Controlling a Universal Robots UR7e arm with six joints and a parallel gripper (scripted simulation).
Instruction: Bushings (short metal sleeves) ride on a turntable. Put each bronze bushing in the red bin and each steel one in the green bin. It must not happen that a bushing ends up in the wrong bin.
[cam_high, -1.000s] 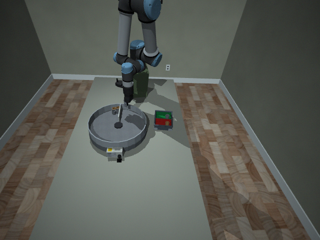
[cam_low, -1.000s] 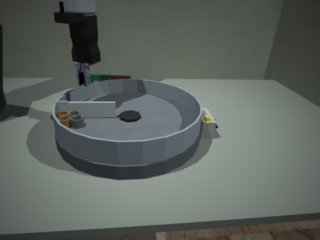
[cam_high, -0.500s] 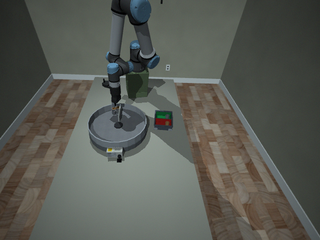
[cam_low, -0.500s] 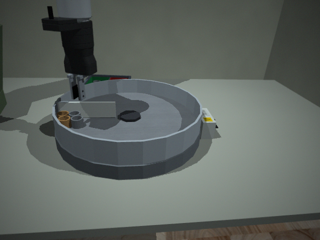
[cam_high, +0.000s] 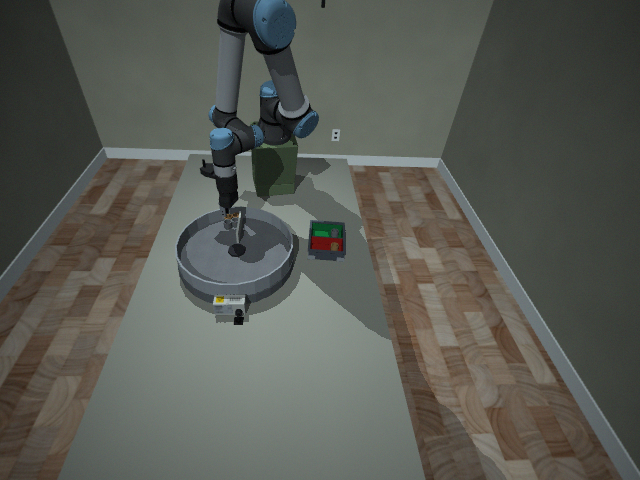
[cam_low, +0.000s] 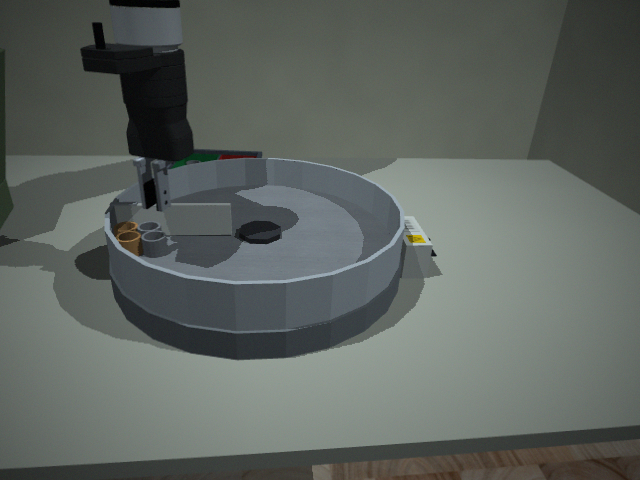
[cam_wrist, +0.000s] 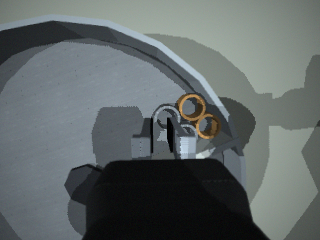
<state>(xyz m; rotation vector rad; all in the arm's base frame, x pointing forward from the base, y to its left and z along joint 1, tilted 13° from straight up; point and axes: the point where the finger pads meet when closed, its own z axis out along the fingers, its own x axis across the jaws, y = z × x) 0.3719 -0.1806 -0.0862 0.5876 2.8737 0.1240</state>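
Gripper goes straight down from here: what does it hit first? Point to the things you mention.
Probably one of the steel bushings (cam_high: 227, 225) (cam_low: 154, 248) (cam_wrist: 165, 107) on the turntable (cam_high: 235, 290) (cam_low: 258, 304) (cam_wrist: 55, 90). The gripper (cam_high: 225, 213) (cam_low: 154, 207) (cam_wrist: 160, 128) points down near them, but depth is unclear, so the upright divider (cam_high: 239, 229) (cam_low: 200, 219) might come first.
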